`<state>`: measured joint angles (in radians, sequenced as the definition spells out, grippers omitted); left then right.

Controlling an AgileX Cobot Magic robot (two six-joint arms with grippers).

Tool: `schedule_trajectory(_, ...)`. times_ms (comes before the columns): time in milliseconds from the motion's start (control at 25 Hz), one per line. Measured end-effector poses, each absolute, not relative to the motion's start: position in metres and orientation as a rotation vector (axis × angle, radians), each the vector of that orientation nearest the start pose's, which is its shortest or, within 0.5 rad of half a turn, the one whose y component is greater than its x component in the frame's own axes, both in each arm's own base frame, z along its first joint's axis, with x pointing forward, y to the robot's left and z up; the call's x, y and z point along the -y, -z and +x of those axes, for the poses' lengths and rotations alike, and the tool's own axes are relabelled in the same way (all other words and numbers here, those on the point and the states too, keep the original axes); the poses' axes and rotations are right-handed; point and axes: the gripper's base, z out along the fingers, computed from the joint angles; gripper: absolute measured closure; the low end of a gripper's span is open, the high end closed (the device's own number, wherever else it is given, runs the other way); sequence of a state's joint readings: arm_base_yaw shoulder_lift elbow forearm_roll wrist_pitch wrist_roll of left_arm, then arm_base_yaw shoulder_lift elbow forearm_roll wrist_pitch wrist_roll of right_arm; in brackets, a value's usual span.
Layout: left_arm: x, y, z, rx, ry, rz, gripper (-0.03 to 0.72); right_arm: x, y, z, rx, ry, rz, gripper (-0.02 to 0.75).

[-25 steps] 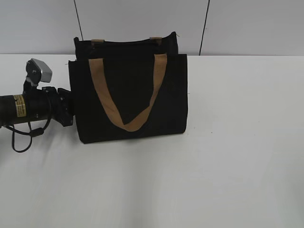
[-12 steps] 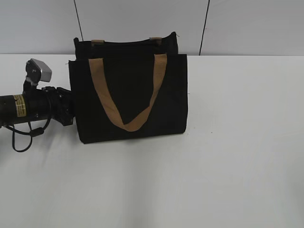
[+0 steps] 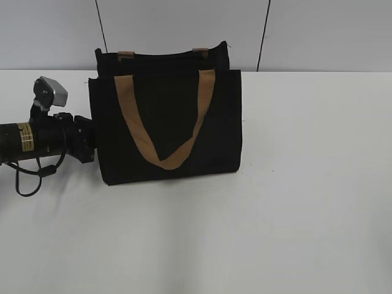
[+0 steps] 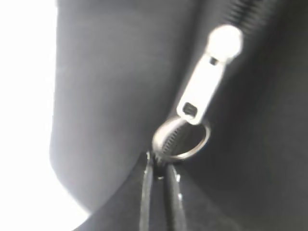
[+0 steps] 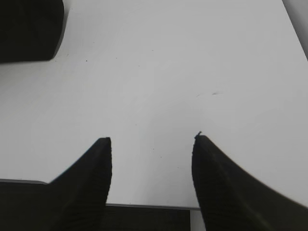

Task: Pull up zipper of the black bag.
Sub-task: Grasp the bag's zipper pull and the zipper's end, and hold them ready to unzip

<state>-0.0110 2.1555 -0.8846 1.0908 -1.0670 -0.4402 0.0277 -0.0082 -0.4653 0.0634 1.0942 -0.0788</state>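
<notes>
The black bag [image 3: 165,122] stands upright on the white table, with a tan handle forming a V on its face. My left gripper [image 3: 92,139] presses against the bag's left side. In the left wrist view the zipper [image 4: 199,89] is a silver slider with a flat pull tab and a metal ring [image 4: 182,140] on the black zip line. The left gripper [image 4: 159,166] is shut, its two thin fingertips pinching the lower edge of that ring. My right gripper [image 5: 151,144] is open and empty over bare table, with a corner of the bag [image 5: 29,29] at the upper left.
The white table [image 3: 294,202] stretches to the right of and in front of the bag. A grey panelled wall [image 3: 318,30] stands close behind it. The left arm's black cable [image 3: 27,180] loops on the table at the far left.
The left wrist has shifted very slightly at the bag's side. The bag and the rest look unchanged.
</notes>
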Motion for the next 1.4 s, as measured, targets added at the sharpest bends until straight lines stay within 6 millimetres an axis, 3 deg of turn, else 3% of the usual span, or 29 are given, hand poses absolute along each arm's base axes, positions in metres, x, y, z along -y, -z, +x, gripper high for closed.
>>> schedule_trajectory(200,0.072,-0.085,0.354,-1.813,0.719,0.776,0.667,-0.005,-0.265,-0.004,-2.100,-0.046,-0.115,0.329)
schedule_trajectory(320,0.066,-0.096,0.356,-1.860,0.712,0.723,0.666,-0.005,-0.265,-0.004,-2.100,-0.046,-0.115,0.329)
schedule_trajectory(520,0.056,-0.131,0.357,-1.888,0.690,0.637,0.666,-0.005,-0.265,-0.004,-2.100,-0.046,-0.115,0.329)
schedule_trajectory(760,0.055,-0.184,0.350,-1.825,0.626,0.654,0.666,-0.005,-0.265,-0.004,-2.100,-0.046,-0.115,0.329)
schedule_trajectory(1120,0.057,-0.272,0.313,-1.680,0.572,0.715,0.668,-0.005,-0.265,-0.004,-2.100,-0.046,-0.115,0.329)
schedule_trajectory(1400,0.059,-0.293,0.295,-1.665,0.550,0.790,0.668,-0.005,-0.265,-0.004,-2.100,-0.046,-0.115,0.329)
